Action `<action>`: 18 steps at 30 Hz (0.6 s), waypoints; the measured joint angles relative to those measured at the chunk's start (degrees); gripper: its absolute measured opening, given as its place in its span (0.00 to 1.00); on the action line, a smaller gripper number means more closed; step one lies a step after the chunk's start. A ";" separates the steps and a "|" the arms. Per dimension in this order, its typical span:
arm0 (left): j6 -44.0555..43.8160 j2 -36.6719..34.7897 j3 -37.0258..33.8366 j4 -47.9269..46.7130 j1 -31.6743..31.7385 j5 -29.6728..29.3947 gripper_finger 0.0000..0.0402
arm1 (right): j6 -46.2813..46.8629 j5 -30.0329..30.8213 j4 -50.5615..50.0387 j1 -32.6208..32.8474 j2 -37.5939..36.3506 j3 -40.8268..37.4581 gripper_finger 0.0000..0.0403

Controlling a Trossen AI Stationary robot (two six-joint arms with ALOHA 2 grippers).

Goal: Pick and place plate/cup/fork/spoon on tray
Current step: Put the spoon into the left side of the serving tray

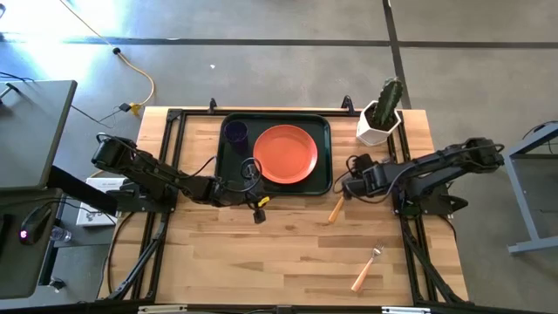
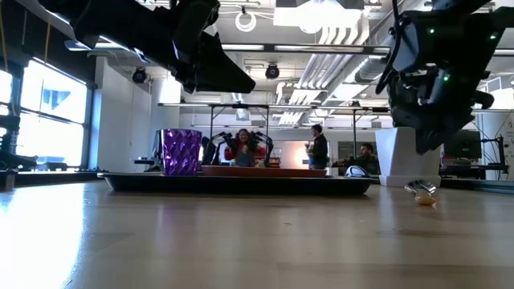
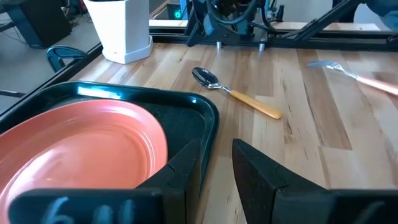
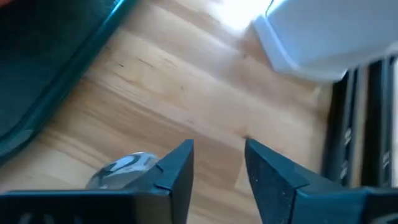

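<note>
On the tray [image 1: 221, 170] — plate [image 1: 285, 154], cup [image 1: 235, 133]; spoon [image 1: 336, 208] beside it.

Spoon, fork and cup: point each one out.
spoon [image 3: 235, 94], left wrist view, on the neck where bowl meets wooden handle.
fork [image 1: 366, 267], high view, on the wooden handle.
cup [image 2: 181, 152], low view, on the middle of its purple side.
</note>
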 joint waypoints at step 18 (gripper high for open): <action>-0.97 0.00 0.02 -4.75 0.04 -3.73 0.20 | -2.96 -4.92 9.20 -3.76 13.61 0.00 0.54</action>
